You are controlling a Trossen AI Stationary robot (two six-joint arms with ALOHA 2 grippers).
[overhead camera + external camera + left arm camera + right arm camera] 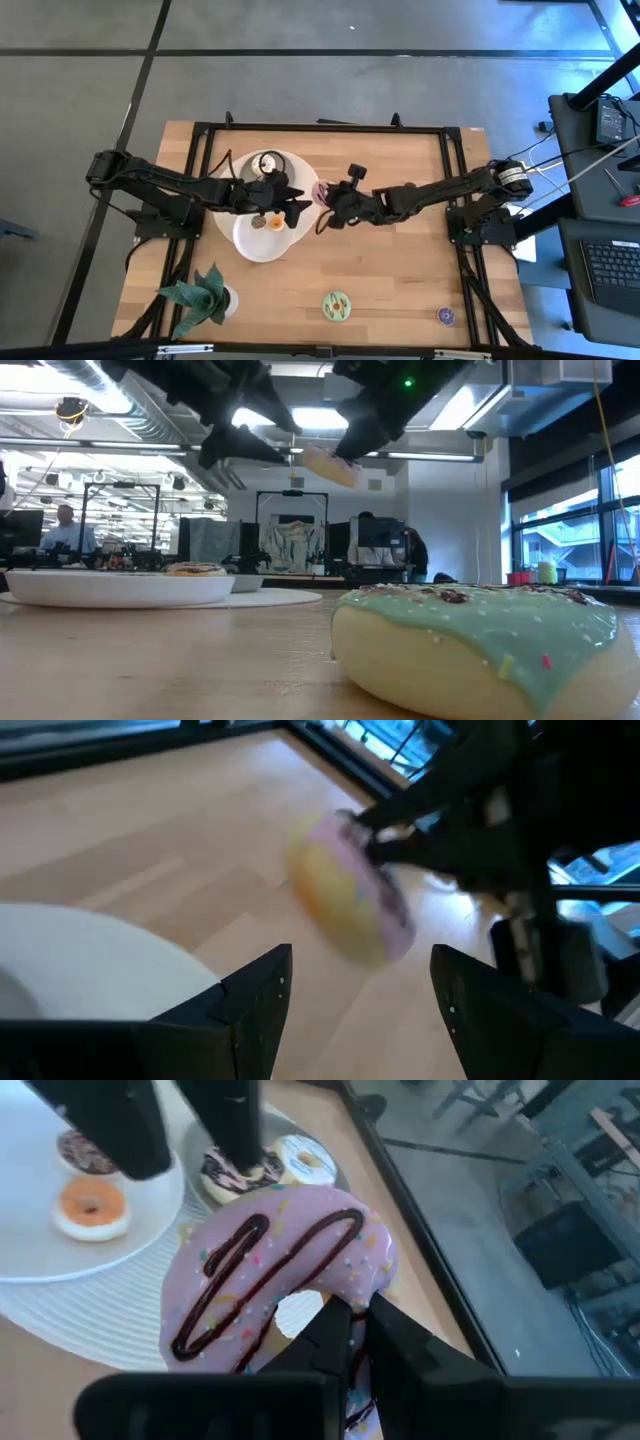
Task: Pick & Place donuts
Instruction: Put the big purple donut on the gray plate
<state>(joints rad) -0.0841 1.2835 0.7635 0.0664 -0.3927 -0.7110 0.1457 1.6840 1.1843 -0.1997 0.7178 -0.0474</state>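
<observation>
My right gripper [326,197] is shut on a pink donut [280,1270] with chocolate drizzle and holds it in the air by the plates' right edge. The same donut [330,465] floats high in the low view. My left gripper [350,990] is open over the near plate [262,243], its fingers pointing at the pink donut [350,900], a short way off. An orange donut [92,1207] and a chocolate one [85,1152] lie on the near plate. Two more donuts [305,1160] lie on the far plate [285,160]. A green donut [336,305] and a purple one [446,316] lie flat on the table near its near edge. My right gripper pinches the pink donut's ring on one side [352,1285]. One finger [325,1330] reaches into the hole and the other [405,1342] lies against the outer rim. It comes from the table's right, about level. The donut is lifted clear and tilted.
A white plate and a grey one sit left of centre, under my left gripper. A green paper plant [205,295] in a white pot stands at the near left corner. Bare wood lies to the right and near the plates. People and desks show in the room behind.
</observation>
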